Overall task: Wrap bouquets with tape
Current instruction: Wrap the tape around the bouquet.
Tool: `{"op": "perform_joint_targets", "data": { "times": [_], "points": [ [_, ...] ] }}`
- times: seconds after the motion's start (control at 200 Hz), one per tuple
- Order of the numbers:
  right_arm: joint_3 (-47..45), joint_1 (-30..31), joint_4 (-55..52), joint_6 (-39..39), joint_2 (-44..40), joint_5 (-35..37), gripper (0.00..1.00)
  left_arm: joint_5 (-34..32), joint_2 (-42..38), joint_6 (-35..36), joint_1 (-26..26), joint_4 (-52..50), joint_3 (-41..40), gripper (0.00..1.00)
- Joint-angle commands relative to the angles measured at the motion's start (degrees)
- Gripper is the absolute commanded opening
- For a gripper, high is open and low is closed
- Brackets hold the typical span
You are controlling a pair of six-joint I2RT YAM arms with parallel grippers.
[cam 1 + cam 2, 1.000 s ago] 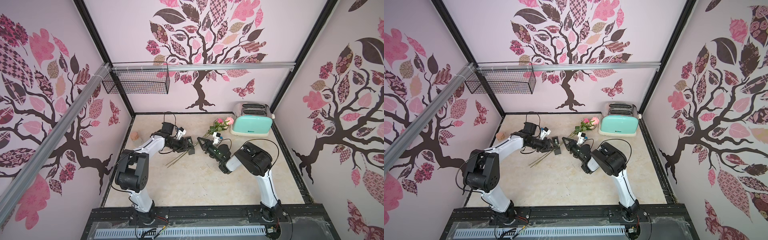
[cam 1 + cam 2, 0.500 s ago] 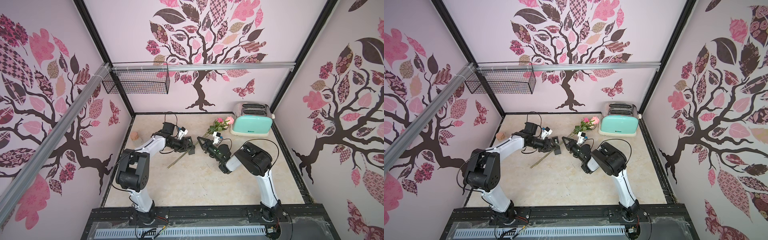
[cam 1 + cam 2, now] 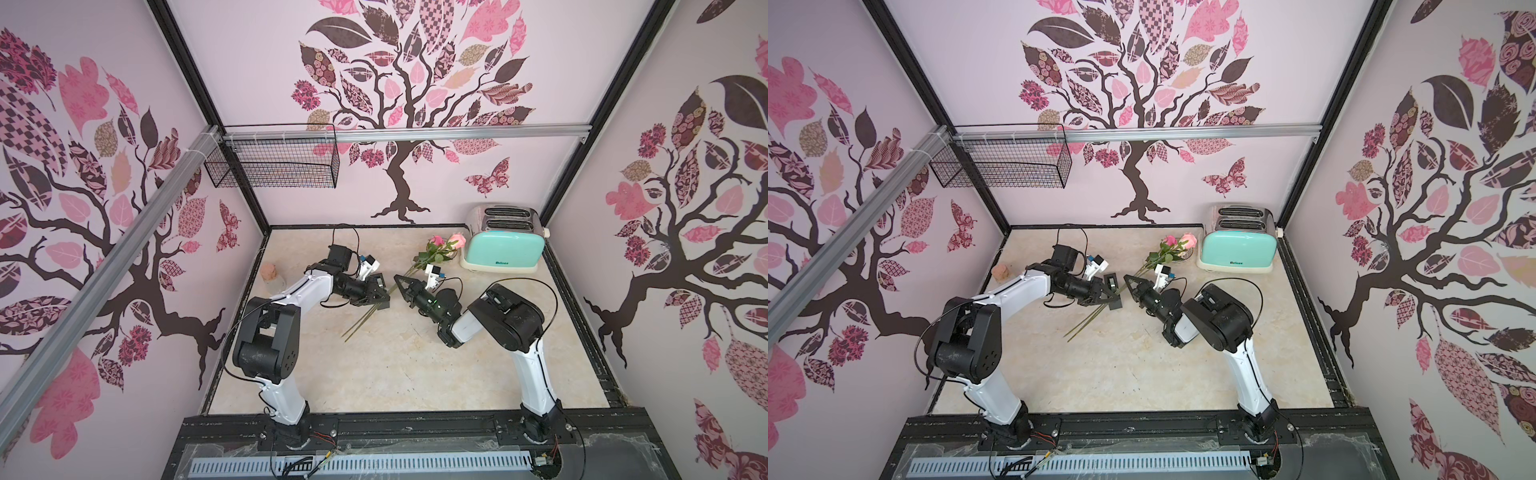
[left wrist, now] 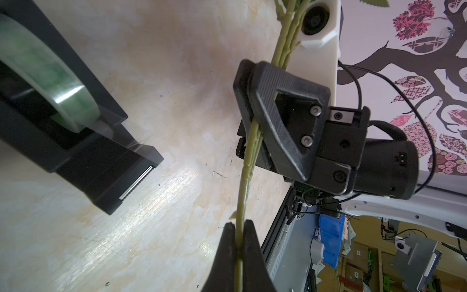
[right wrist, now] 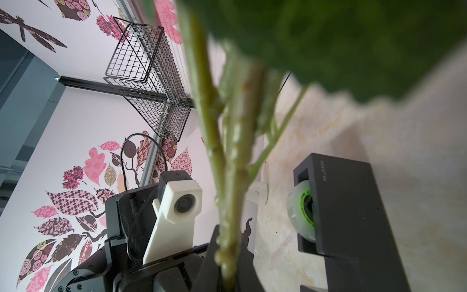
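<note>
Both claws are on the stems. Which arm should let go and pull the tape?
Probably right. In both top views the left claw overlaps the tape dispenser, so it would have to back off first; the right claw points toward it. The left claw, shut on the bouquet at its bare stems, can hold it.

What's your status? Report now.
Left jaws and right jaws both shut on the bouquet stems. Tape dispenser alongside, untouched. Nothing between them.

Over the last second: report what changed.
The left hand closed onto the rose stems, next to the right hand, which stayed clamped on them. The tape dispenser and toaster did not move.
</note>
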Motion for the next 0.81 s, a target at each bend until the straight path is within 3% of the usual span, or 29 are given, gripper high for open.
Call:
{"op": "perform_joint_targets", "data": {
  "times": [0.0,0.265,0.38,0.801],
  "points": [
    [-0.4,0.19,1.79,-1.84,-1.27,-0.51,0.19,-5.74,-0.1,1.67,0.09,-3.55,2.03,0.0],
    [-1.92,0.19,-6.51,0.59,-5.19,-2.65,0.44,-11.66,-2.41,8.78,-2.26,-3.92,1.28,0.0],
    [-1.69,0.17,-11.87,1.88,-6.71,-4.85,0.45,-13.79,-4.08,10.84,-2.93,-2.44,-0.14,0.0],
    [2.73,0.08,-30.36,5.12,-10.55,-10.58,0.41,-33.53,-6.12,18.55,-10.91,-3.23,-0.76,0.0]
  ]
}}
